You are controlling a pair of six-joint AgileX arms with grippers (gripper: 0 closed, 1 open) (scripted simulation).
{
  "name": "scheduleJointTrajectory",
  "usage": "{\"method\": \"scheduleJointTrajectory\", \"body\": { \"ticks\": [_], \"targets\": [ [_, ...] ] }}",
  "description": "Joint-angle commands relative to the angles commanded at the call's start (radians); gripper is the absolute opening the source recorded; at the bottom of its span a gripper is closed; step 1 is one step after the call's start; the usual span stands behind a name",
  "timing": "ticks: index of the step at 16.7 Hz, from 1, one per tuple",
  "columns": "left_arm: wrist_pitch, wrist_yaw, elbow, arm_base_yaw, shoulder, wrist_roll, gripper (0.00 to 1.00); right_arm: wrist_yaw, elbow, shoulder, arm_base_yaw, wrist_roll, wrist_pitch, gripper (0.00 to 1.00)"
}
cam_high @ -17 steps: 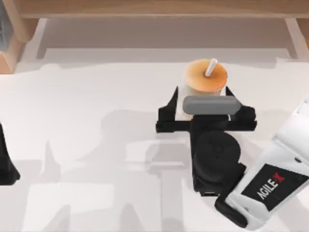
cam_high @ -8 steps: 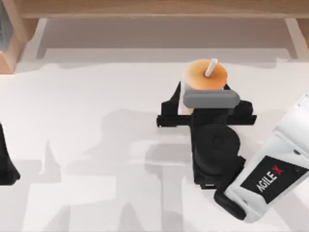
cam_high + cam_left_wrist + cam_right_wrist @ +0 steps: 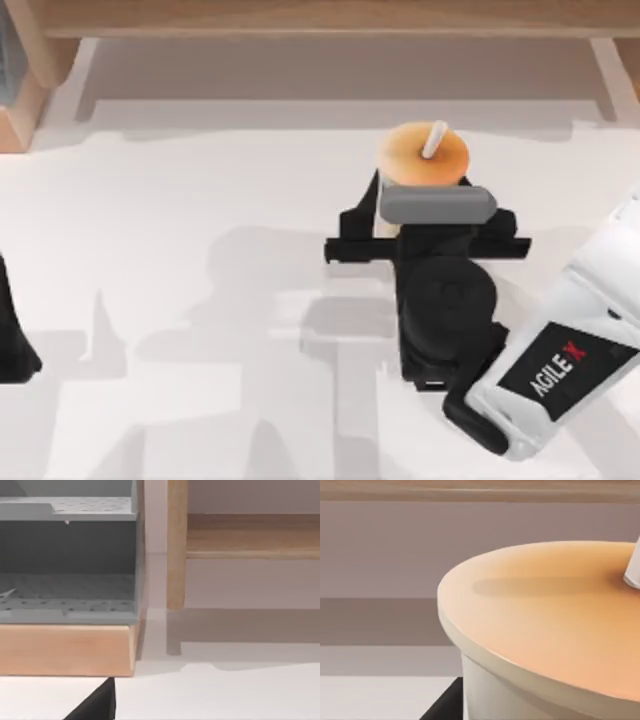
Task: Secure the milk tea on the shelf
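Note:
The milk tea [image 3: 423, 156] stands upright on the white table in front of the shelf [image 3: 320, 18], showing its flat orange top and white straw. My right gripper [image 3: 427, 192] reaches in from the near side, its black fingers [image 3: 372, 200] pressed to the cup's sides just under the lid, shut on it. The right wrist view has the cup [image 3: 555, 630] very close, with one black finger [image 3: 445, 705] against its pale wall. My left gripper [image 3: 12, 340] is parked at the table's left edge. The shelf's wooden post [image 3: 176, 545] and board [image 3: 250, 535] appear in the left wrist view.
A grey perforated rack [image 3: 67, 555] on a wooden base [image 3: 65, 647] stands at the far left, beside the shelf post. A band of open white table [image 3: 250, 130] lies between the cup and the shelf.
The right gripper's fingers have drawn inward onto the cup's sides, and the wrist has edged a little toward the shelf. The left arm has not moved.

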Motion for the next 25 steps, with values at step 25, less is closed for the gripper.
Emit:
{"method": "scheduleJointTrajectory", "body": {
  "ticks": [25],
  "targets": [
    [0.000, 0.000, 0.000, 0.000, 0.000, 0.000, 1.00, -0.009, 0.045, -0.075, -0.009, 0.003, -0.039, 0.00]
  ]
}}
